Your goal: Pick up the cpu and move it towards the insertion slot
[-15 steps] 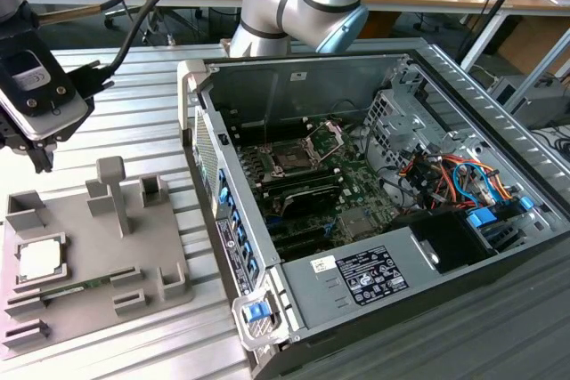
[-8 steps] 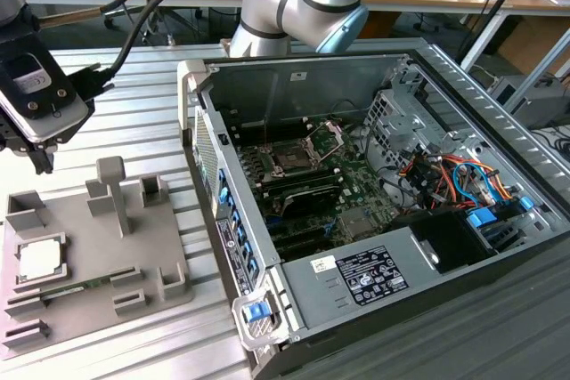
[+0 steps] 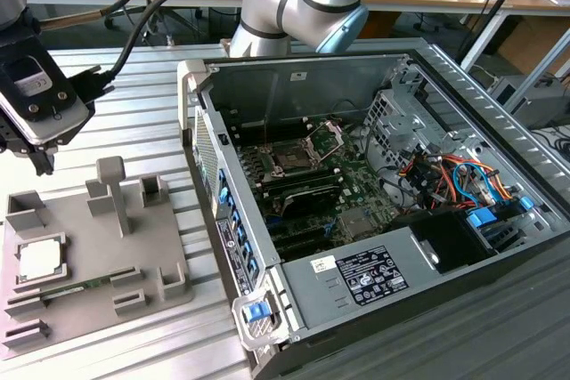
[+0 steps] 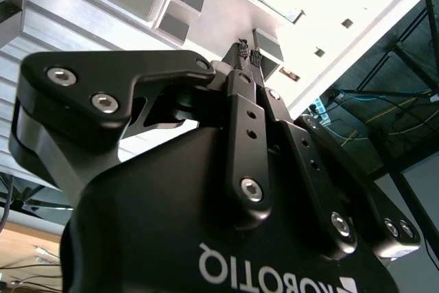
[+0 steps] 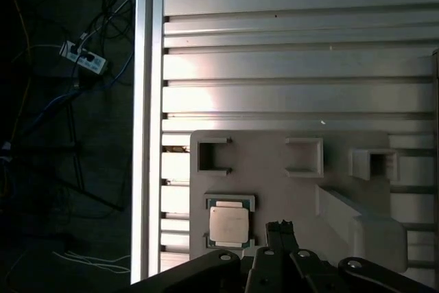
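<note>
Closest of all is the black gripper, its two fingers pressed together at the tips with nothing between them, hanging over the grey tray. The cpu lies flat with its silvery top up in a recess near the tray's corner, just beside the fingertips in the first wrist view. The insertion slot sits well apart inside the open computer case towards the exterior view's right, and its metal bracket looks swung open, though that's hard to judge from here.
</note>
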Motion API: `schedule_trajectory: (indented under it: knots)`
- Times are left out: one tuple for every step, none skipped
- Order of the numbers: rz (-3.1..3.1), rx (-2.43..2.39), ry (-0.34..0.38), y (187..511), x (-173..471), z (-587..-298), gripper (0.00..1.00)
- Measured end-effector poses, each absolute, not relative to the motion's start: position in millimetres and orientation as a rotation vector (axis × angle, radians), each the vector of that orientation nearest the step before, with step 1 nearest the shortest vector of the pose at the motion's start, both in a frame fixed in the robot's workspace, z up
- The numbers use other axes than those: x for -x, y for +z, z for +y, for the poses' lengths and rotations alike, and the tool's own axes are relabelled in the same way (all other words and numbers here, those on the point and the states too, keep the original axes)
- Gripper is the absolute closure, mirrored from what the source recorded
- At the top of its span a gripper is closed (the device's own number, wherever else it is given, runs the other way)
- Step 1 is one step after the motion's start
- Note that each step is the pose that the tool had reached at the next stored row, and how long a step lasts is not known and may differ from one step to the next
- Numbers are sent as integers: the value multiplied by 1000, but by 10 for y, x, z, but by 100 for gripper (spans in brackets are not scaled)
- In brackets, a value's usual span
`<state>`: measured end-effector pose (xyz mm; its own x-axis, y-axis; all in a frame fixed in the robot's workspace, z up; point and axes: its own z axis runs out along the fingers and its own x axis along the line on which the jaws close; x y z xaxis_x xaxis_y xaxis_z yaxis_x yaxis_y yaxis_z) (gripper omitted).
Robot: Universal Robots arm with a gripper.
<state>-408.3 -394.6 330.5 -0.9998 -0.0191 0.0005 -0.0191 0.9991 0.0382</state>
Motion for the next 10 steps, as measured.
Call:
schedule_trajectory:
  knots:
    - [-3140,-30,-60,3303,4083,-3946,89]
    - [-3140,-30,-60,3300,4084,-3946,89]
    - [-3140,-30,-60,3298,4084,-3946,89]
    - [-3140,-30,-60,3291,4084,-3946,89]
    - [-3140,-30,-60,3287,4084,-3946,89]
    - [-3140,-30,-60,3285,4084,-3946,89]
    - [-3140,-30,-60,3283,4084,-3946,89]
    - [-3140,-30,-60,3278,4085,-3946,89]
    - [-3140,-30,-60,3275,4085,-3946,89]
    - [-3140,-30,-60,3272,4085,-3946,89]
